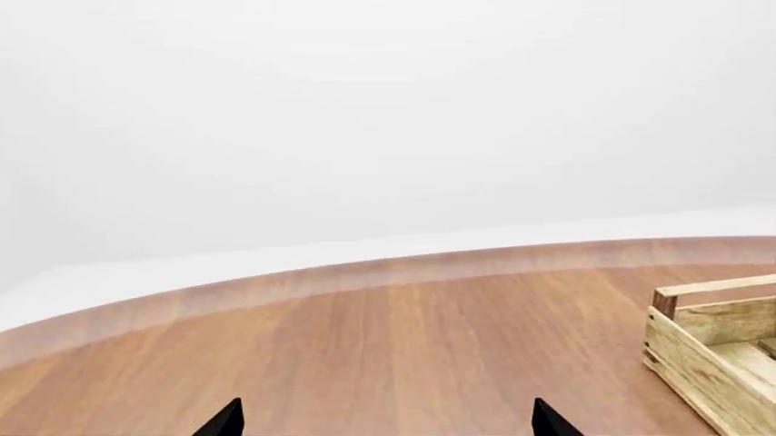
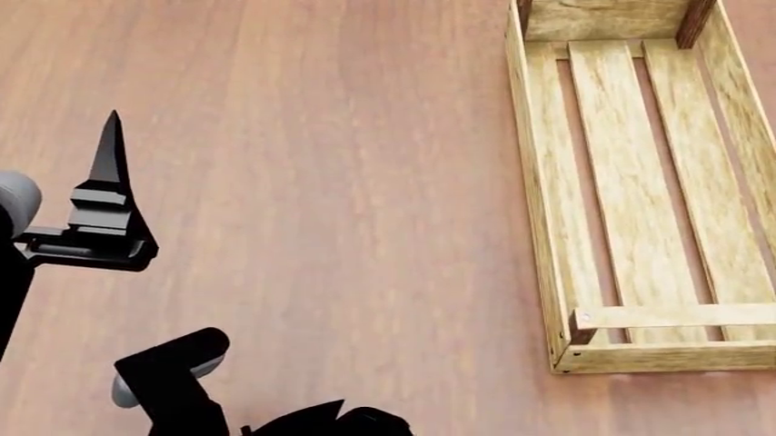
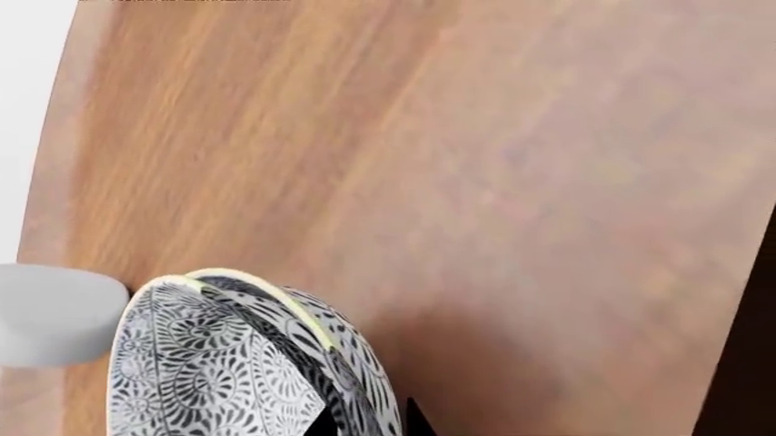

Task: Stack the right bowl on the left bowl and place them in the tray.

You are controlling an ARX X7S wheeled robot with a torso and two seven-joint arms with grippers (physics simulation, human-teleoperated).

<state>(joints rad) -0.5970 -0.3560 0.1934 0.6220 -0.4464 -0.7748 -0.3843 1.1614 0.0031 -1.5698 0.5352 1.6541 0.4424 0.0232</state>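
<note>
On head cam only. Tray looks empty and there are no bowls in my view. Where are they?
Observer: The right wrist view has a black-and-white patterned bowl right up against the camera, tilted, with the wooden table behind it.
Operator: One bowl or both?
Observer: It looks like two nested. A second patterned rim shows just inside the cream-edged one, though the lower part is cut off by the frame.
Operator: Is the left arm carrying anything?
Observer: No. In the left wrist view the left end effector is open with nothing between its fingers, and one corner of the tray is off to the side.
</note>
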